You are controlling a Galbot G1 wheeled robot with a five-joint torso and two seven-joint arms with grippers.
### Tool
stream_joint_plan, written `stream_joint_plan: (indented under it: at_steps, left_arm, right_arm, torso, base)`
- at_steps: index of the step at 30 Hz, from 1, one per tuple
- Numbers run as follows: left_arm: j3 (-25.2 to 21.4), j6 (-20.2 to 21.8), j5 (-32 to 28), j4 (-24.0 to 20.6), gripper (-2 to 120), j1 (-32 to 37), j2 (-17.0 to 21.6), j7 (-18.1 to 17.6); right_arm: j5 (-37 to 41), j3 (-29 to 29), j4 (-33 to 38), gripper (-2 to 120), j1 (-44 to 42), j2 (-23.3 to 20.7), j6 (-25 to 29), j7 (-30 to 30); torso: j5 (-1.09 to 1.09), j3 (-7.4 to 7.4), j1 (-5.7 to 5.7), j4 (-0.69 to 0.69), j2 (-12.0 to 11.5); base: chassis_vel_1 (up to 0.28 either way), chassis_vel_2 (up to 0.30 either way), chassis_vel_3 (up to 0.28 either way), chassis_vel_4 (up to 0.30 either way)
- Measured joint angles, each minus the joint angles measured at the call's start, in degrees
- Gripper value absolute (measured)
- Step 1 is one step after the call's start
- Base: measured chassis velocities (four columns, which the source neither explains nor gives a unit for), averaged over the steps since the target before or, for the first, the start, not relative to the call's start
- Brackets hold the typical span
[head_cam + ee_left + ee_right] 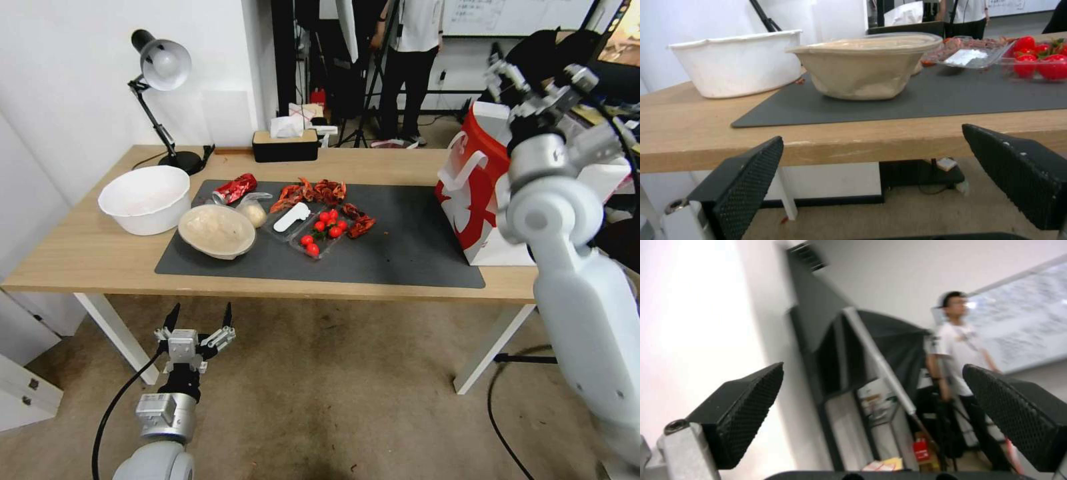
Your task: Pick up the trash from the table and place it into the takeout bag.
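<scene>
On the dark mat of the table (80,250) lie pieces of trash: a lidded beige bowl (217,231), a crushed red can (235,189) and a clear plastic bag with a pale lump (254,212). The takeout bag (475,200), white and red with loop handles, stands at the mat's right end. My left gripper (200,321) hangs open level with the table's front edge, in front of the beige bowl (867,66), with nothing between its fingers. My right gripper (537,83) is raised high above the takeout bag, open and empty (871,373).
A large white bowl (143,199) sits left of the mat. Clear trays with tomatoes (323,233) and red shell scraps (313,192) lie mid-mat. A desk lamp (160,67) and a tissue box (285,143) stand at the table's back edge.
</scene>
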Motion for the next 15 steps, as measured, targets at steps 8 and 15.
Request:
stream_joint_plan:
  at_steps: [8, 15]
  left_arm:
    - [0.14, -0.02, 0.03, -0.23, 100, 0.11, 0.19, 0.00]
    - [0.24, -0.02, 0.04, -0.30, 100, 0.10, 0.37, 0.00]
  right_arm:
    - [-11.13, 0.96, 7.62, 100, -15.38, -3.96, 3.86, -8.34]
    - [-19.62, 0.33, 10.26, 100, -24.26, -3.07, 5.76, -8.95]
  torso:
    - [-0.03, 0.00, 0.00, 0.00, 0.00]
    - [-0.03, 0.00, 0.00, 0.00, 0.00]
  base:
    - [0.000, 0.000, 0.000, 0.000]
    - [0.000, 0.000, 0.000, 0.000]
